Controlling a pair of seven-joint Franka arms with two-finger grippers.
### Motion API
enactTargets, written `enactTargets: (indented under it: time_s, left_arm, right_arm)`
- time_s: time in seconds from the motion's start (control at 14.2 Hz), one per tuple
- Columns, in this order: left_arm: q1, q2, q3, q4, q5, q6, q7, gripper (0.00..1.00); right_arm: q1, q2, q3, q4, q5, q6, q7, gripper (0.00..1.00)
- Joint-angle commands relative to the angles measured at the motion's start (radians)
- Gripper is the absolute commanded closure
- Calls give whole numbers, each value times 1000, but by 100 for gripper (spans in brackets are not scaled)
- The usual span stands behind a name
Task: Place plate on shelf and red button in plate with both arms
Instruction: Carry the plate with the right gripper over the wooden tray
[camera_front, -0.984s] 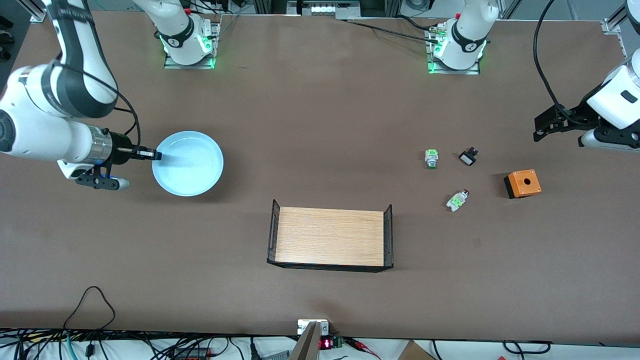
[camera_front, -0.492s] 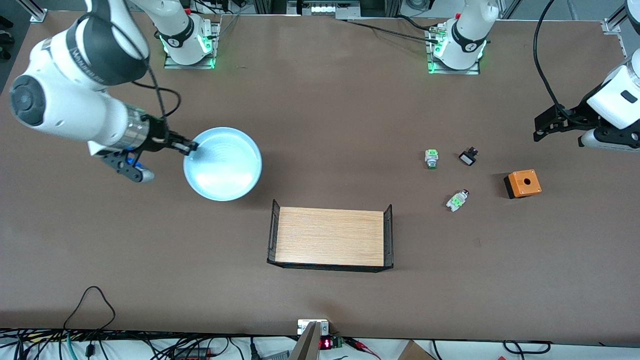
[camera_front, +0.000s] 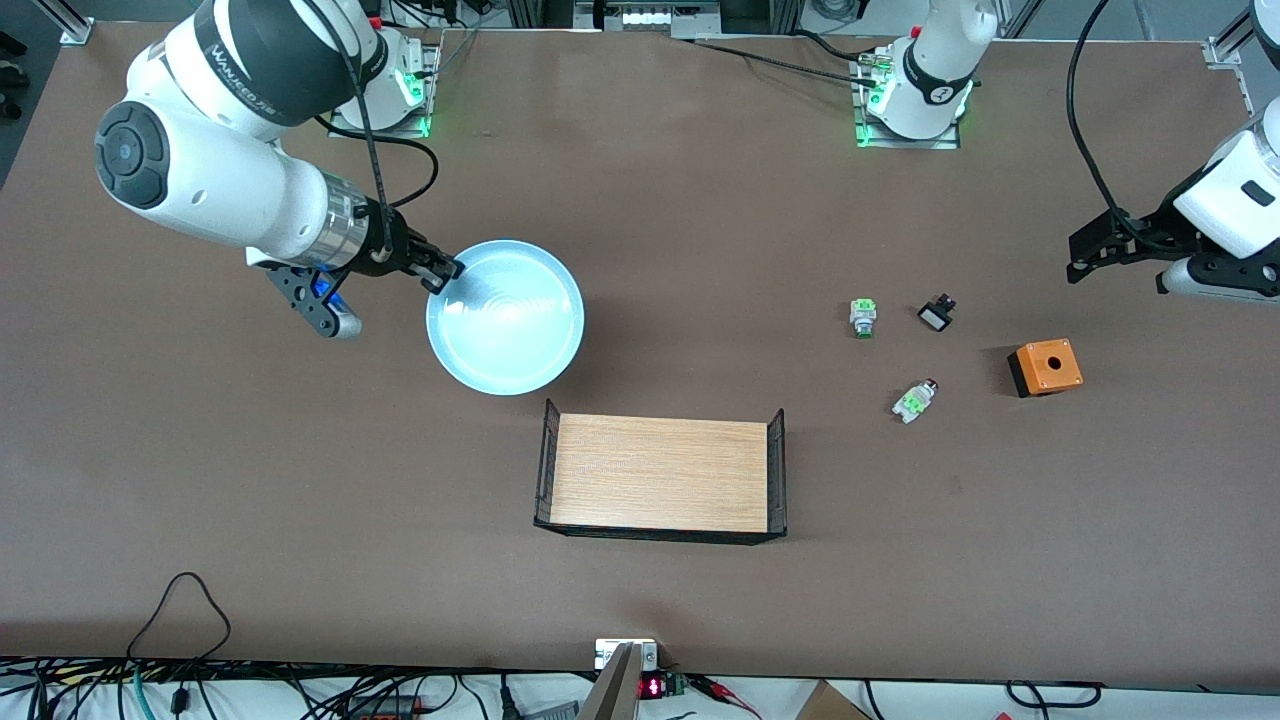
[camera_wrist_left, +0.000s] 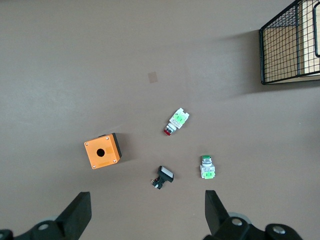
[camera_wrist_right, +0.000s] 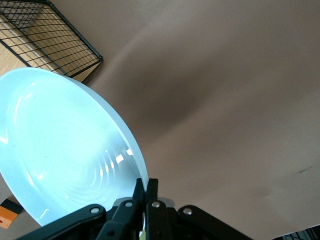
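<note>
My right gripper (camera_front: 442, 270) is shut on the rim of the pale blue plate (camera_front: 508, 318) and holds it in the air over the table, beside the wooden tray. In the right wrist view the plate (camera_wrist_right: 60, 150) fills much of the picture, with the fingers (camera_wrist_right: 146, 192) pinched on its edge. The red button (camera_front: 914, 399) lies on its side on the table toward the left arm's end, and shows in the left wrist view (camera_wrist_left: 176, 121). My left gripper (camera_front: 1112, 250) is open, up over the table's end by the orange box; its gap (camera_wrist_left: 145, 220) is empty.
A wooden tray with black mesh ends (camera_front: 660, 478) sits mid-table. A green-capped switch (camera_front: 863, 317), a black switch with a white face (camera_front: 936, 314) and an orange box with a hole (camera_front: 1046, 366) lie near the red button.
My right gripper has lifted the plate and carried it toward the middle of the table, closer to the wooden tray. The left arm has not moved.
</note>
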Motion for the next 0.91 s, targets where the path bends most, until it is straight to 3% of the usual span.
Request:
enactTargets:
  time_s: [0.0,0.35,0.84]
  left_arm:
    - [1,15,1,30,1,-16,23,0]
    - [1,15,2,30,1,-16,23,0]
    - [1,15,1,30,0,-16,23,0]
  right_arm:
    - [43,37,-10,42,19,52,25,100]
    - [117,77,-13,47,13,194,117,100]
    - [184,232,-21,215,13,290,219,100]
